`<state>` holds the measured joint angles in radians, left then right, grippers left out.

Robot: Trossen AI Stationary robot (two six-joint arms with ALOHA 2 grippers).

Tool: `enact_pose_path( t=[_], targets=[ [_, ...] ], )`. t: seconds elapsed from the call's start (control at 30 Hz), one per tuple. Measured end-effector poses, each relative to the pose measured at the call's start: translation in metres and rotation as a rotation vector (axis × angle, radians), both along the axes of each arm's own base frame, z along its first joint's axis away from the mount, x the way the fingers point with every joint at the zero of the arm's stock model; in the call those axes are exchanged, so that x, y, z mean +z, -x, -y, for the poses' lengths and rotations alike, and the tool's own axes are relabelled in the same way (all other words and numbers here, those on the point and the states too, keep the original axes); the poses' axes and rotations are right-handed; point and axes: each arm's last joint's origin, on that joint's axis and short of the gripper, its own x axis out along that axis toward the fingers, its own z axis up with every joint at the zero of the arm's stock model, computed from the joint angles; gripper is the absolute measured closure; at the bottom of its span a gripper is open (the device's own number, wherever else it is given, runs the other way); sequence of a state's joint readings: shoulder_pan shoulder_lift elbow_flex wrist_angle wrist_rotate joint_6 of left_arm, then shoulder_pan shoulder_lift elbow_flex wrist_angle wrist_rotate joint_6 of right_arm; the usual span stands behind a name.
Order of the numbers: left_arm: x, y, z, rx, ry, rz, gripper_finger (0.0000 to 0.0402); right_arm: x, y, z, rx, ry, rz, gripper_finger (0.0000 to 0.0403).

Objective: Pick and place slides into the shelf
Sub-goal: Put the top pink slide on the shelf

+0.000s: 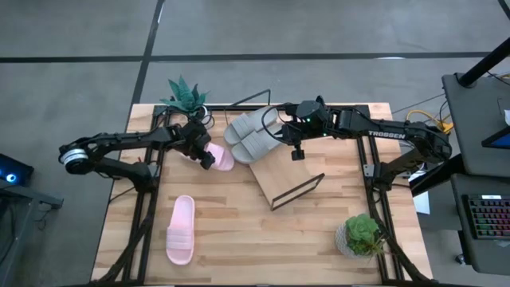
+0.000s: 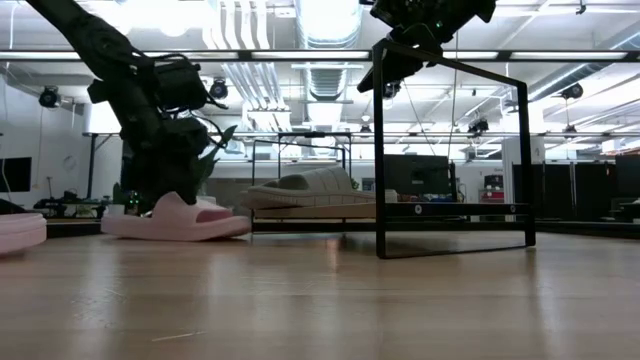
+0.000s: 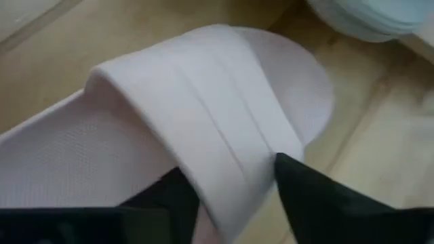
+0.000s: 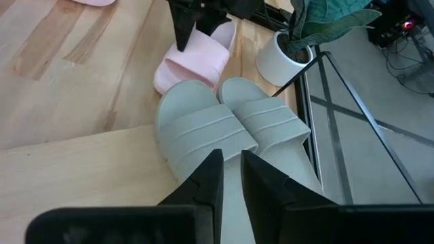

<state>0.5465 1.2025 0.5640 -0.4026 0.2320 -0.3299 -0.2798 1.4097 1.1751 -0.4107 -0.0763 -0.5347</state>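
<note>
A pale pink slide (image 1: 221,157) lies sole down on the table just left of the shelf (image 1: 285,177), a slanted light-wood board on a black wire frame. My left gripper (image 1: 209,157) is closing on the pink slide's strap. Two grey slides (image 1: 253,131) lie side by side on the shelf's far end, soles on the board (image 4: 81,159). My right gripper (image 1: 297,151) hangs above the shelf beside the grey slides (image 4: 203,129), empty, with only a narrow gap between its fingers. A second pink slide (image 1: 182,229) lies flat on the table near the front left. My left gripper is about to pinch one side of the pink slide's wide strap (image 3: 234,196), where it comes down to the sole. One finger (image 3: 166,200) is under the strap on the footbed and the other finger (image 3: 305,196) is outside. The slide's sole (image 2: 175,228) rests on the table.
A potted plant in a white pot (image 1: 185,96) stands at the far edge behind the left gripper. Another potted plant (image 1: 362,235) stands at the front right. The shelf's wire frame (image 2: 450,240) rises above the board. Bare tabletop lies at the front middle.
</note>
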Motion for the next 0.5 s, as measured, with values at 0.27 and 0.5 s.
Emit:
enact_pose_path(
  t=[0.27, 0.5],
  targets=[
    [0.011, 0.006, 0.006, -0.104, -0.021, 0.064, 0.0391, 0.0, 0.0, 0.0, -0.002, -0.002, 0.001, 0.0359],
    [0.022, 0.022, 0.015, -0.114, -0.024, 0.05, 0.04, 0.0, 0.0, 0.0, -0.002, -0.002, 0.002, 0.0359]
  ],
)
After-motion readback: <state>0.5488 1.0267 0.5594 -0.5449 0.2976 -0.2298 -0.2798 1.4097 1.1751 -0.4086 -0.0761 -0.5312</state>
